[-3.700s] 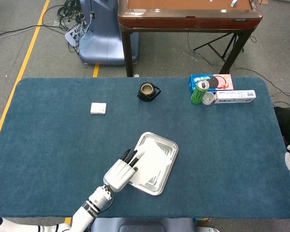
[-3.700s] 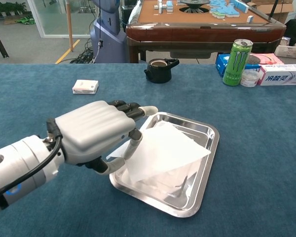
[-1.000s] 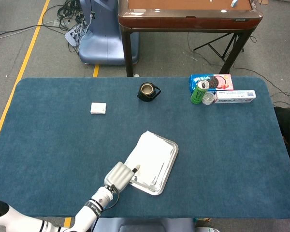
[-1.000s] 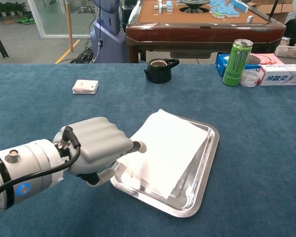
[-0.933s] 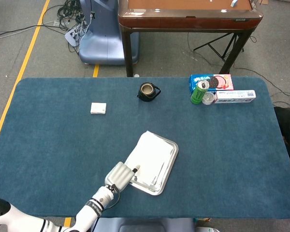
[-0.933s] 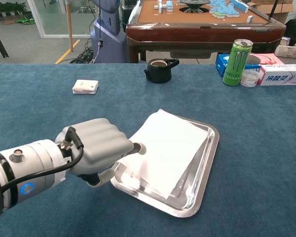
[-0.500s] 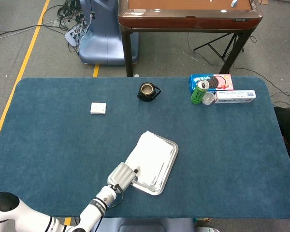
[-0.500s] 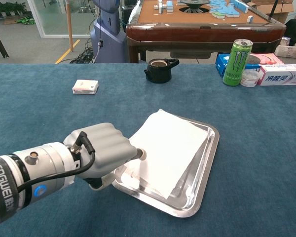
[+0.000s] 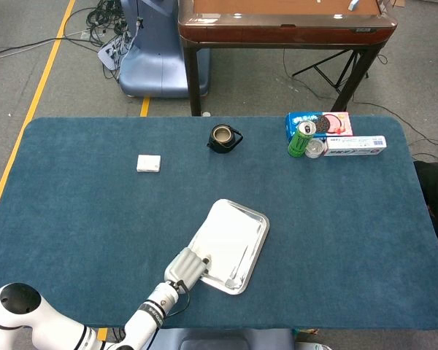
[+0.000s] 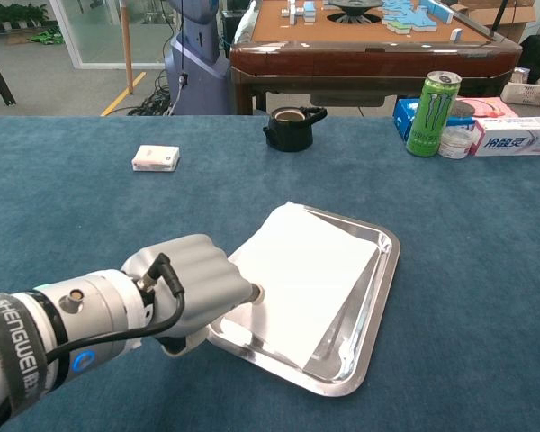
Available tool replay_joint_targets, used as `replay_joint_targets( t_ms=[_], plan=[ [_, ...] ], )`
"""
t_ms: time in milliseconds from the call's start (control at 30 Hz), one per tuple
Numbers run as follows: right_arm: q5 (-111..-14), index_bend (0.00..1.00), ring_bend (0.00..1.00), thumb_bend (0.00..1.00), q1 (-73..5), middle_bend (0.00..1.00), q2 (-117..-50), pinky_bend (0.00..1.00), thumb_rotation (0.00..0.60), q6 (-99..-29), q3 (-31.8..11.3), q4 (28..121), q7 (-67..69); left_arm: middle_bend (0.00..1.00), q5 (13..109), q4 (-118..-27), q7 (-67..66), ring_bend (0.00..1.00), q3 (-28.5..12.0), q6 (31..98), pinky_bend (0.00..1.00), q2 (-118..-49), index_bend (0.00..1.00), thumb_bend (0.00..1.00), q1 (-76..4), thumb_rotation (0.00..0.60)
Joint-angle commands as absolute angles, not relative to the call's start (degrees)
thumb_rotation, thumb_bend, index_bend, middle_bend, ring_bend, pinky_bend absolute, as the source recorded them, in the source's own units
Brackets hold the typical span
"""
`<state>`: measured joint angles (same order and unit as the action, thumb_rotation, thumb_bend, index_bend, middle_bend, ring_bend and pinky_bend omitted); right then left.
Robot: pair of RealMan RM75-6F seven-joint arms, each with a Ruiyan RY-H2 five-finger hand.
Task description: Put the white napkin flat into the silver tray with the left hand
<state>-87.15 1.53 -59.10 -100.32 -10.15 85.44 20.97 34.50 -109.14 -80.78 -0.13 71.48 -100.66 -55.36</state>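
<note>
The white napkin (image 10: pixel 308 270) lies spread inside the silver tray (image 10: pixel 378 297), covering most of the tray floor. Its far corner rides up on the tray rim at about 11 o'clock; its edge toward 4 o'clock stands slightly raised above the metal, so it is not fully flat there. From the head view, the tray (image 9: pixel 257 221) sits near the front middle of the blue table (image 9: pixel 73 204), tilted with its long axis running from 7 to 1 o'clock, and the napkin (image 9: pixel 223 244) shows as a pale sheet within it.

The left hand (image 10: pixel 191 290) rests at the tray's 8 o'clock corner, its fingers curled into a fist. One fingertip (image 10: pixel 255 292) touches the napkin's near edge. Whether anything is pinched under the curled fingers cannot be told; the chest view shows only that contact. In the head view the same hand (image 9: pixel 185 267) sits against the tray's lower-left corner, with the forearm running off toward 7 o'clock.

Of the right hand only a white sliver at the table's 3 o'clock edge appears in the head view; its state cannot be told.

Elsewhere on the table: a small white packet (image 10: pixel 156 158) at 10 o'clock from the tray, a black cup (image 10: pixel 291 127) at 12 o'clock, and at 1 to 2 o'clock a green can (image 10: pixel 431 113) standing upright, just beside a blue box (image 9: pixel 304 121) and a white carton (image 10: pixel 517 135).
</note>
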Motion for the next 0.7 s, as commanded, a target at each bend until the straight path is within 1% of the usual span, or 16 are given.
replay_joint_targets(
  t_ms=[33, 433, 700],
  plan=[
    [-87.17, 0.51, 0.43, 0.41, 1.57, 0.57, -59.08, 0.46, 0.600, -100.37, -10.14, 85.45, 20.96, 1.00, 34.51, -109.45, -80.60, 0.95, 0.35, 72.17, 1.00, -100.78, 0.17, 0.49, -55.60, 0.600],
    [-87.76, 0.51, 0.43, 0.41, 2.06, 0.56, -58.45, 0.46, 0.600, -101.08, -9.89, 85.38, 21.95, 1.00, 33.85, -110.51, -79.77, 0.95, 1.48, 73.15, 1.00, -100.74, 0.18, 0.49, -56.85, 0.600],
    [-88.00, 0.51, 0.43, 0.41, 2.47, 0.56, -57.91, 0.46, 0.600, -101.63, -9.81, 85.20, 23.76, 1.00, 33.59, -110.72, -78.00, 0.95, 1.61, 72.41, 1.00, -100.82, 0.18, 0.49, -57.50, 0.600]
  ],
)
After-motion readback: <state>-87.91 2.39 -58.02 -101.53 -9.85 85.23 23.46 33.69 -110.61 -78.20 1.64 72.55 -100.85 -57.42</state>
